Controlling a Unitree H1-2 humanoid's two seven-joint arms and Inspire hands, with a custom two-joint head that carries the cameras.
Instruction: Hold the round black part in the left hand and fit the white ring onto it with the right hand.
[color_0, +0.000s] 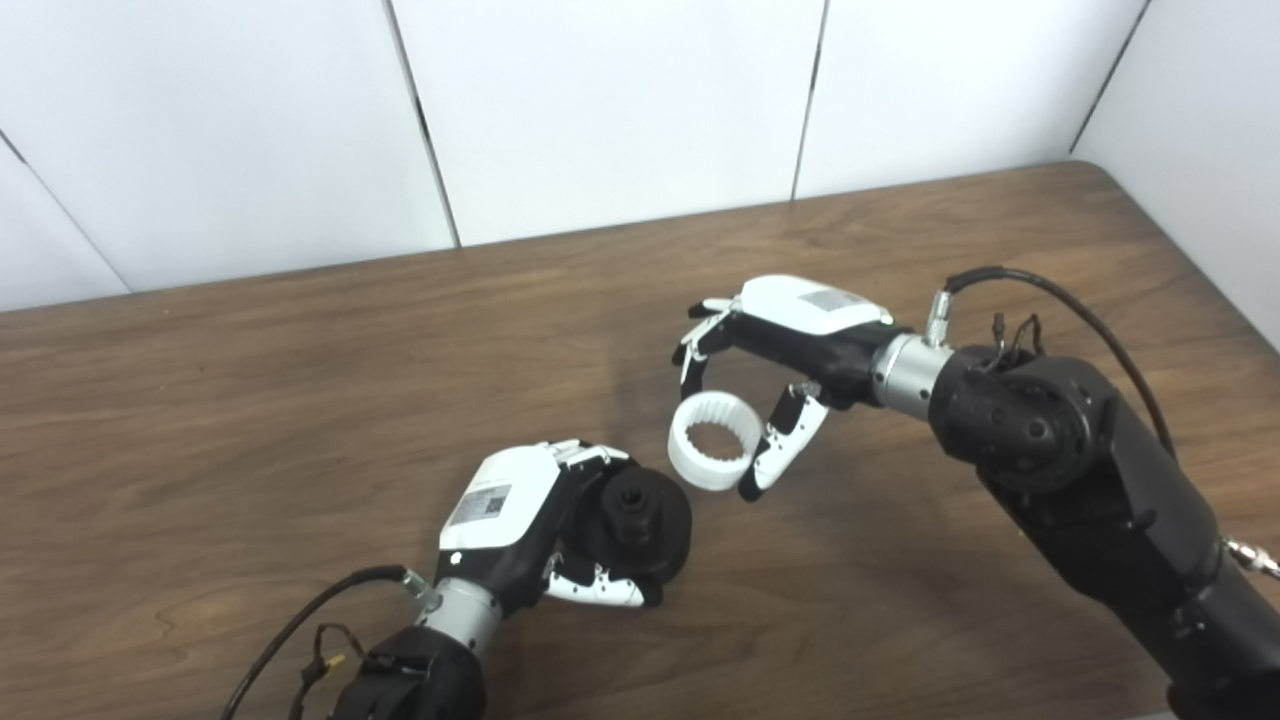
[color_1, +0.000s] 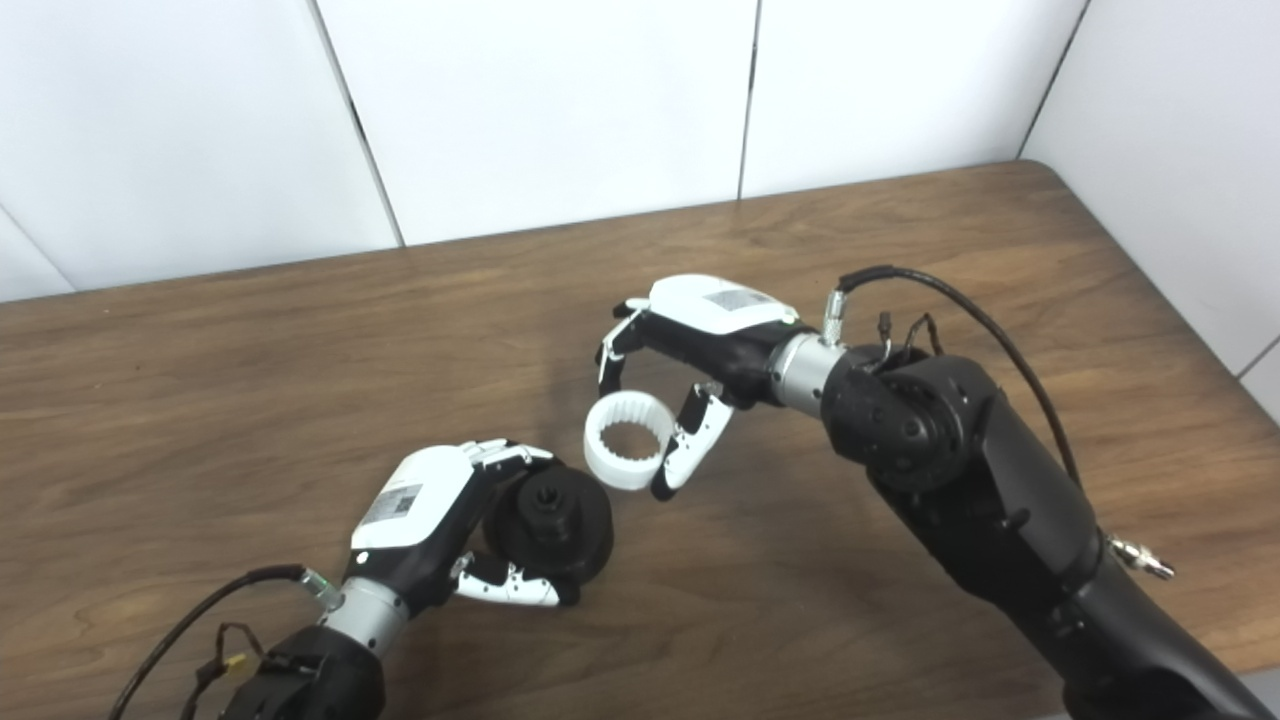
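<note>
While the left hand (color_0: 520, 525) grips the round black part (color_0: 640, 525), the right hand (color_0: 775, 350) holds the toothed white ring (color_0: 712, 440)

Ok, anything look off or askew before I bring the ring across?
Nothing stands out. The left hand holds the round black part with its hub facing the white ring, which the right hand grips intact just beside it, not yet fitted.

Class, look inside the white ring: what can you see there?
The white ring in the right hand shows a toothed inner wall and the wooden table through its opening. Nothing sits inside.
</note>
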